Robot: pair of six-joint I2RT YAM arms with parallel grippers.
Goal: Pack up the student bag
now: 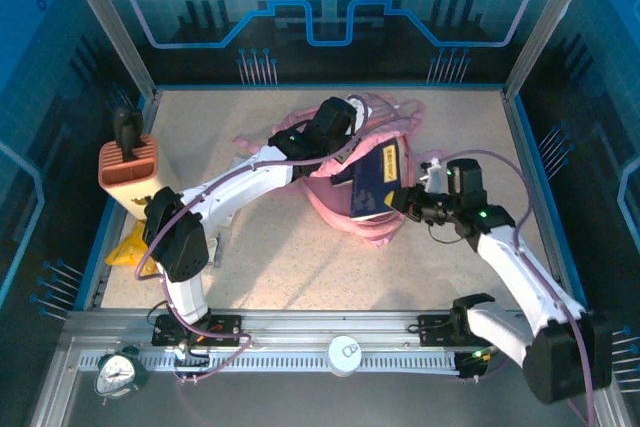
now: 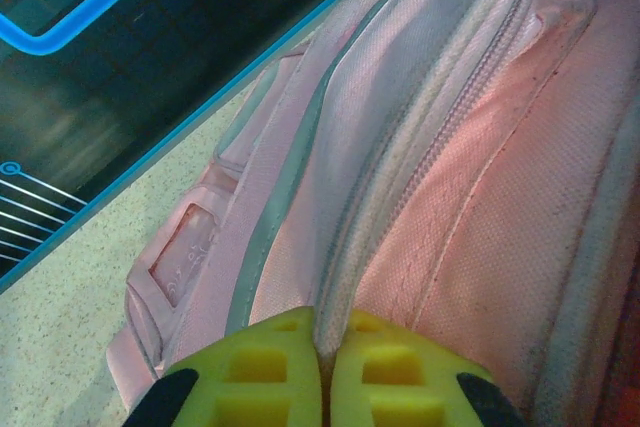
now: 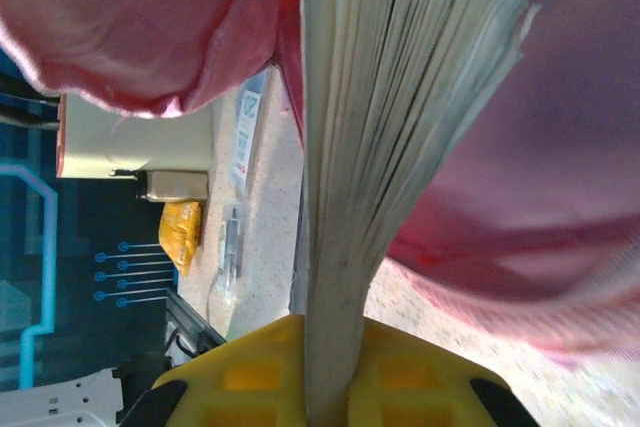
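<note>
Student bag (image 1: 350,217): pink, lying on the bench (image 1: 300,272), mid-to-far, right of centre, between both arms.
Long axis: we read it running near-left to far-right on a diagonal; straps bunched at the far end, rounded edge toward the near side.
Opening: we see it on the right side, where a blue-and-yellow book (image 1: 378,173) sticks out.
Left gripper (image 1: 340,132): over the bag's far-left part; in the wrist view (image 2: 325,352) we see jaws pressed together on a ridge of bag (image 2: 480,197) fabric beside the zip.
Zip line: curves up and to the right from the left fingers (image 2: 270,367).
Right gripper (image 1: 408,199): at the bag's right side; in the wrist view (image 3: 328,347) we see jaws pinching the book (image 3: 400,97) by its page edge.
Bag in right wrist view (image 3: 150,17): pink fabric on both sides of the book.
Orange ribbed box (image 1: 128,169): far left, well apart from the bag.
Yellow packet (image 1: 128,244): just near of the box.
Alarm clock (image 1: 120,372): on the near rail, left.
</note>
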